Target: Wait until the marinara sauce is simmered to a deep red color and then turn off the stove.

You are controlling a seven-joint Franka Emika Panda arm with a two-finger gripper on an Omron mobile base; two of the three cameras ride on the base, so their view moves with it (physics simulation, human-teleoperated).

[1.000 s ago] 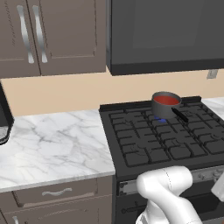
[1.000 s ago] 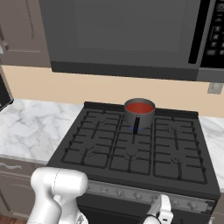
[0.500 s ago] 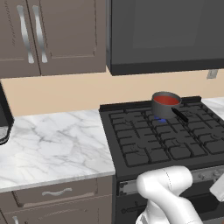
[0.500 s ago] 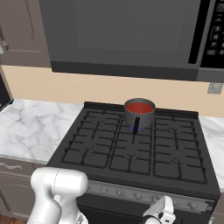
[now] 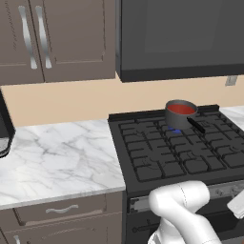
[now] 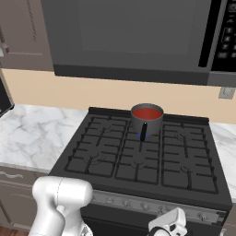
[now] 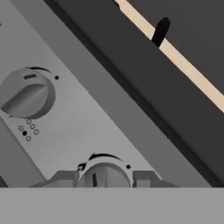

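The marinara sauce [image 5: 181, 108] [image 6: 147, 112] shows as a red round surface in a small dark grey saucepan [image 5: 179, 118] [image 6: 146, 123] on a rear burner of the black stove [image 5: 157, 157] [image 6: 138, 159]. A blue flame [image 5: 176, 129] [image 6: 140, 136] glows under the pan. My gripper [image 7: 104, 178] is down at the stove's silvery front strip, with a finger on each side of a round knob [image 7: 105, 173], shut on it. The hand [image 6: 167, 224] shows low, in front of the strip.
A second knob [image 7: 27, 93] sits further along the strip. The pan's black handle [image 6: 143, 131] points toward the stove's front. A marble counter [image 5: 57, 157] lies left of the stove, and a dark microwave [image 6: 129, 41] hangs above it.
The hand at the stove's front strip looks turned a little. The pan, sauce and flame look the same.
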